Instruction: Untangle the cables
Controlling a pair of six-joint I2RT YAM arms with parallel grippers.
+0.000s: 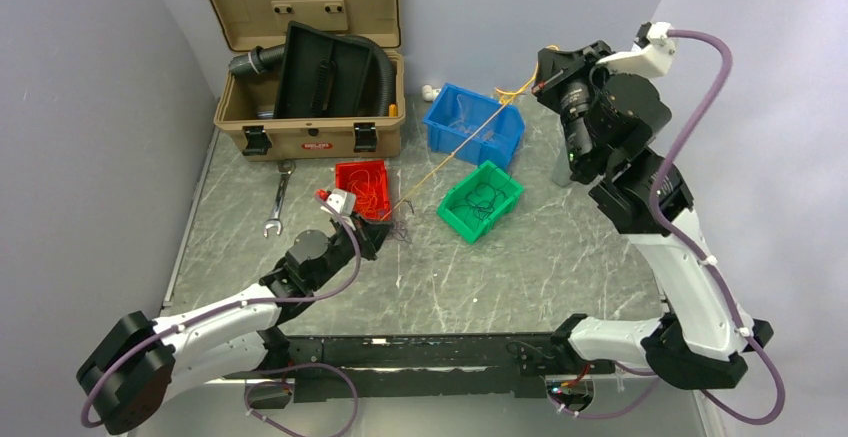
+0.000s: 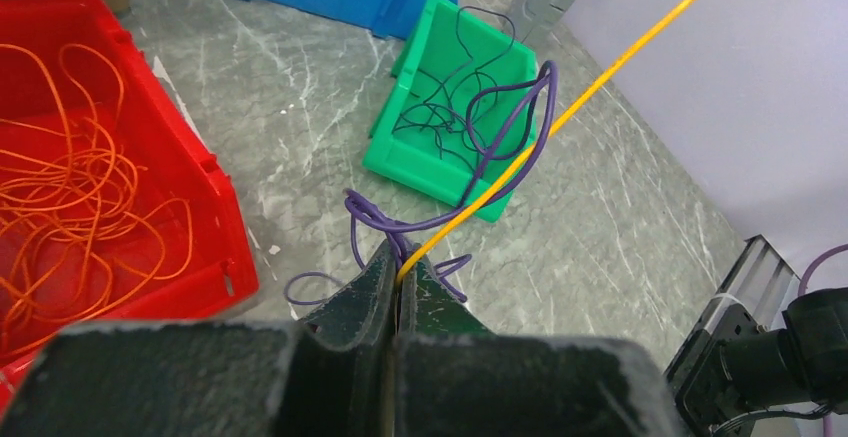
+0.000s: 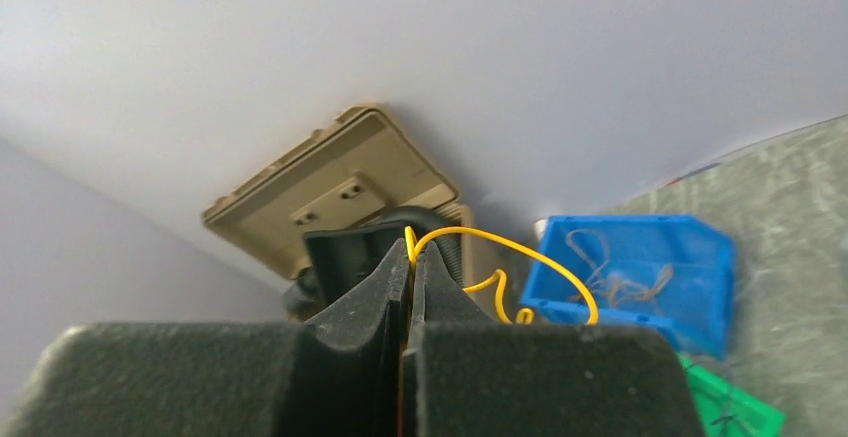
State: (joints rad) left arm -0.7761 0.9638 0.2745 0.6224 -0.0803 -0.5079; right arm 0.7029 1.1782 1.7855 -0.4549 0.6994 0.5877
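Both my grippers are clenched on one yellow wire (image 1: 455,147), stretched taut across the table.

My left gripper (image 2: 400,267) pinches the wire's low end just right of the red bin (image 1: 339,189), with a tangle of purple wires (image 2: 500,147) looped around it at the fingertips. My right gripper (image 3: 410,257) holds the other end high, far right of the red bin and beyond it. Orange wires (image 2: 80,157) lie inside the red bin. The green bin (image 1: 505,182) to its right holds thin black wires (image 2: 440,107), and the blue bin (image 1: 440,117) sits beyond that under the taut wire. The tan case (image 1: 300,137) behind the red bin has a front label too small to read, and a wrench (image 1: 278,197) lies left of the bin.
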